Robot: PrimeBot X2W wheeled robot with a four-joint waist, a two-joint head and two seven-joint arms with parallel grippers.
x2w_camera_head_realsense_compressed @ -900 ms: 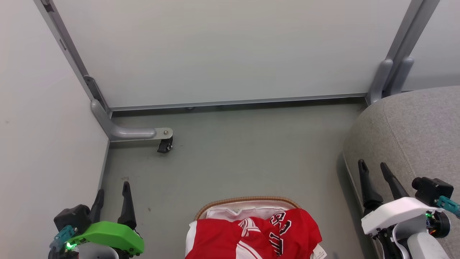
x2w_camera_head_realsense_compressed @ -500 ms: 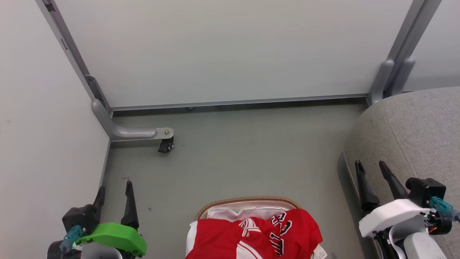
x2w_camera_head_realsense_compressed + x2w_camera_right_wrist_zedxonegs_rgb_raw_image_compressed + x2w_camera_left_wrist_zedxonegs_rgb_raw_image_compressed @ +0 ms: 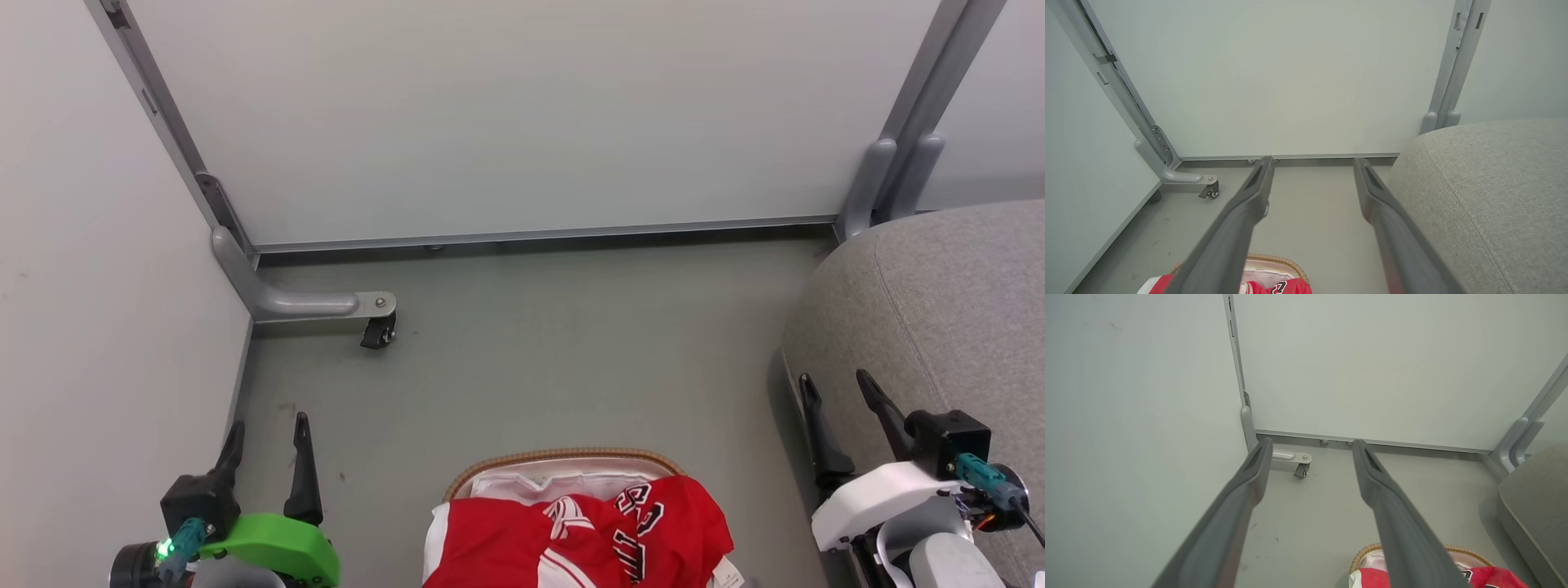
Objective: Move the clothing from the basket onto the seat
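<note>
Red clothing (image 3: 571, 539) with white trim and black-and-white lettering is heaped in the basket (image 3: 563, 455) at the bottom centre of the head view; only the basket's brown rim and white liner show. The grey seat (image 3: 939, 310) bulges in from the right. My left gripper (image 3: 269, 425) stands open over the floor, left of the basket, with nothing in it. Beside the seat's front edge my right gripper (image 3: 837, 380) is open and empty too. The left wrist view catches the basket rim (image 3: 1365, 552) and clothing (image 3: 1372, 580); the right wrist view has the seat (image 3: 1494, 183) and clothing (image 3: 1286, 288).
Pale partition panels close off the back and the left side. A metal foot with a small black caster (image 3: 377, 331) juts onto the grey floor (image 3: 555, 359) at the left. Twin grey posts (image 3: 890, 180) stand behind the seat.
Both arms have barely moved, the left gripper shifting a little to the right. The clothing and basket are unmoved.
</note>
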